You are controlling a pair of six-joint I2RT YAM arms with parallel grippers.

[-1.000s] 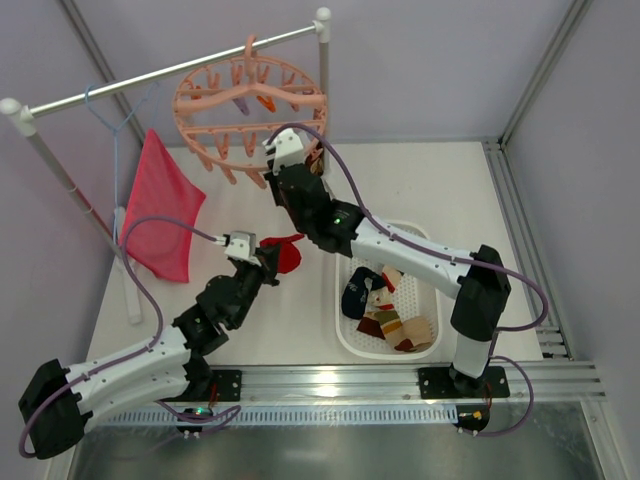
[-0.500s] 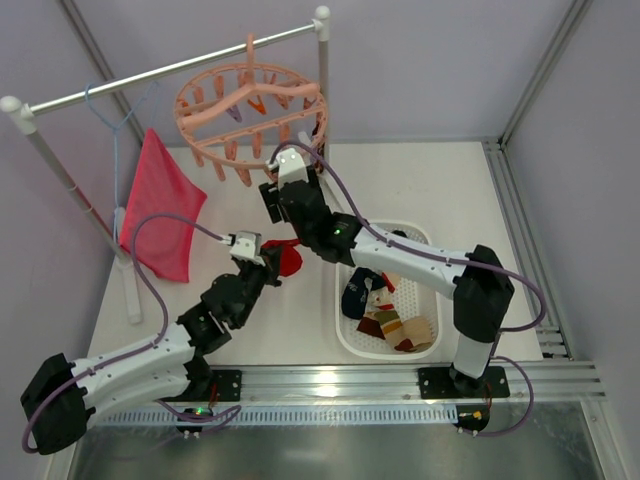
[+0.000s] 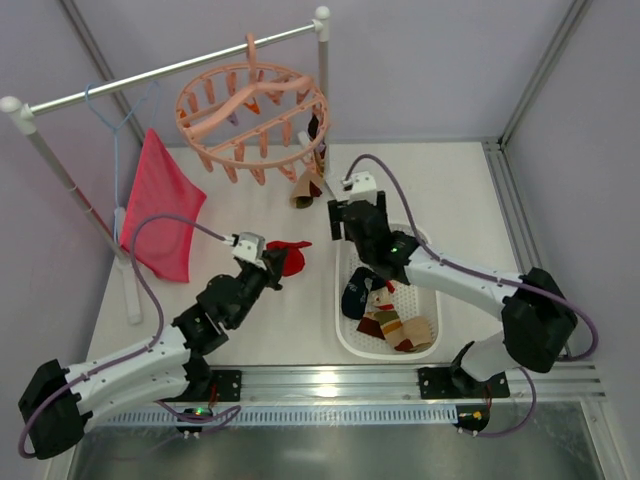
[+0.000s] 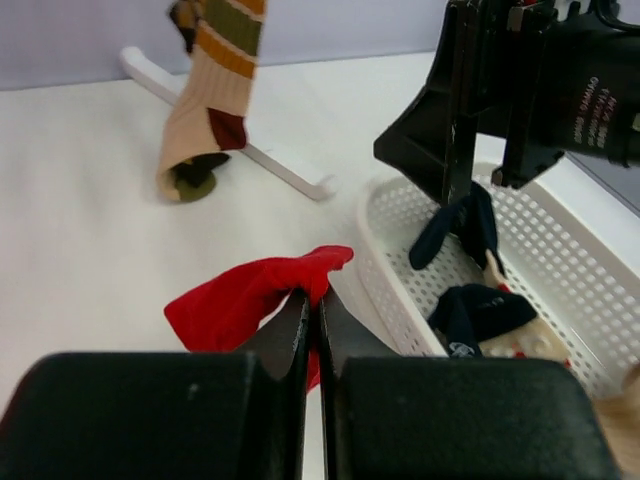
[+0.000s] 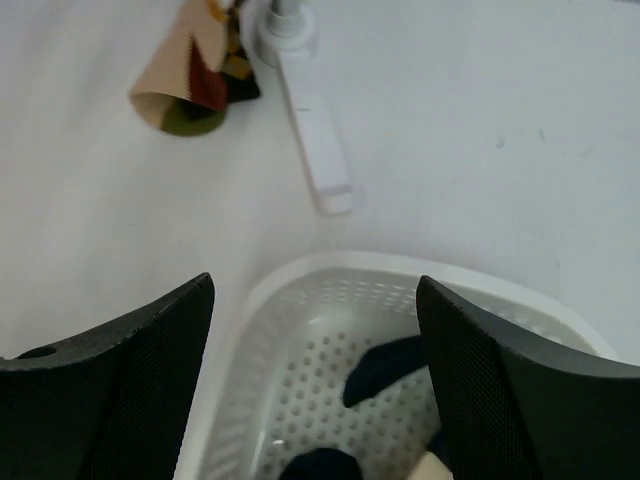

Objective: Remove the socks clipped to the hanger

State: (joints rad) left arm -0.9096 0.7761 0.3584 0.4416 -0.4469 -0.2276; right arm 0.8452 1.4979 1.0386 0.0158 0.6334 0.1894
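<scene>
Top external view shows several socks (image 3: 385, 322) lying in the basket (image 3: 345, 345), the right hand (image 3: 340, 222) released above it, the left hand (image 3: 272, 262) clenched on a red sock (image 3: 290, 258), and one striped sock (image 3: 305, 190) hanging clipped to the hanger (image 3: 250, 115)

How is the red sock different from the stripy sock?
The red sock is plain; the stripy sock is tan with coloured bands. The red sock is pinched in the shut left claw; the stripy sock dangles from the pink hanger. The red sock is crumpled; the stripy sock hangs straight. Both are outside the basket.
</scene>
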